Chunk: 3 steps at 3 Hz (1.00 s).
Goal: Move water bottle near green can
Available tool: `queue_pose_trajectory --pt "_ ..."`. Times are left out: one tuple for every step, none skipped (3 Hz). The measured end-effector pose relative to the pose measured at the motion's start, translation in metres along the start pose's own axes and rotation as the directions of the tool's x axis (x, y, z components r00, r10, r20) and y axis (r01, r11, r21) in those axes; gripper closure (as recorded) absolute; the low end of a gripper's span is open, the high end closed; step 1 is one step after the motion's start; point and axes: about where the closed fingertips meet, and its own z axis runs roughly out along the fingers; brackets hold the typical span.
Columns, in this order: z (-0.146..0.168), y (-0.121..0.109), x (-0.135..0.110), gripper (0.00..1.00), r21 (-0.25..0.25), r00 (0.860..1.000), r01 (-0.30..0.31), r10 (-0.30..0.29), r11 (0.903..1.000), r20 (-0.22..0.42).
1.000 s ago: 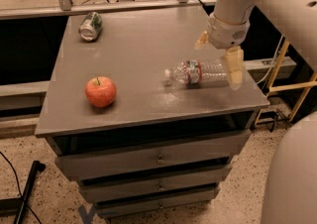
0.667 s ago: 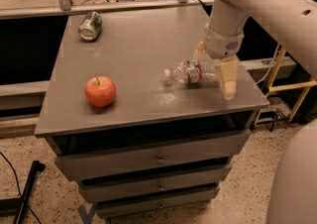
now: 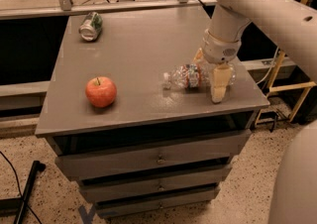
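Observation:
The water bottle point(image 3: 185, 76) lies on its side near the right front of the grey table top point(image 3: 143, 44), with its white cap pointing left. My gripper point(image 3: 209, 72) is down over the bottle's right end. One finger is behind the bottle and one in front, with the jaws open around it. The green can point(image 3: 90, 26) lies on its side at the far left corner of the table, a long way from the bottle.
A red-orange apple point(image 3: 101, 91) stands near the left front of the table. The table is a cabinet with drawers point(image 3: 158, 158) below. A rail point(image 3: 124, 5) runs behind the table. A yellow frame point(image 3: 292, 84) stands to the right on the floor.
My gripper has moved left and down, from beside the bottle's right end to straddling it. The bottle has shifted slightly toward the front; the can and apple have not moved.

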Motion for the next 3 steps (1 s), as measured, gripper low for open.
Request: queue_pose_trajectory --pt "-0.008 0.0 -0.001 0.69 0.0 1.0 0.0 0.0 1.0 0.0" --pt "-0.016 0.0 -0.002 0.99 0.001 1.0 0.001 -0.001 1.0 0.0" --pt "-0.033 -0.031 -0.016 1.0 0.112 0.993 0.112 -0.115 0.9874 0.024"
